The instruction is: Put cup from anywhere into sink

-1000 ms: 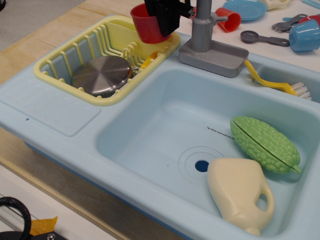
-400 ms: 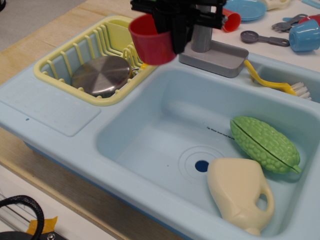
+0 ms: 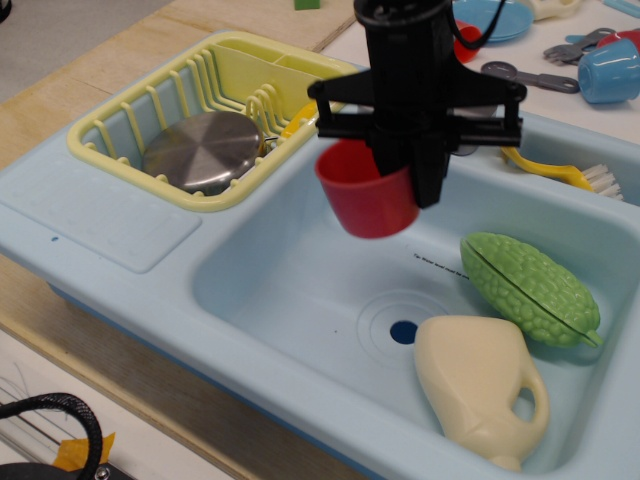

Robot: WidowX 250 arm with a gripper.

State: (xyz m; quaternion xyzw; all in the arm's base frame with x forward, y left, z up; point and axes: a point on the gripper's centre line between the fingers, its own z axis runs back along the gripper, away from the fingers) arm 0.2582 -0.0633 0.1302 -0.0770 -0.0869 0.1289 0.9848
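Note:
My black gripper (image 3: 415,170) is shut on the rim of the red cup (image 3: 365,197) and holds it upright in the air over the middle of the light blue sink (image 3: 290,260). The cup hangs above the sink's floor, left of and above the round drain hole (image 3: 404,331). The cup's handle is hidden behind the gripper. The grey faucet is mostly hidden behind my arm.
A green bumpy vegetable (image 3: 530,288) and a cream pitcher (image 3: 480,385) lie in the sink's right half. The yellow dish rack (image 3: 130,120) holds a steel lid (image 3: 203,150). A yellow brush (image 3: 560,170), a blue cup (image 3: 608,70), a blue plate (image 3: 495,18) and a grey spoon (image 3: 525,75) are behind.
The gripper has carried the red cup from above the dish rack's corner to the right and down, over the sink basin. Nothing else moved.

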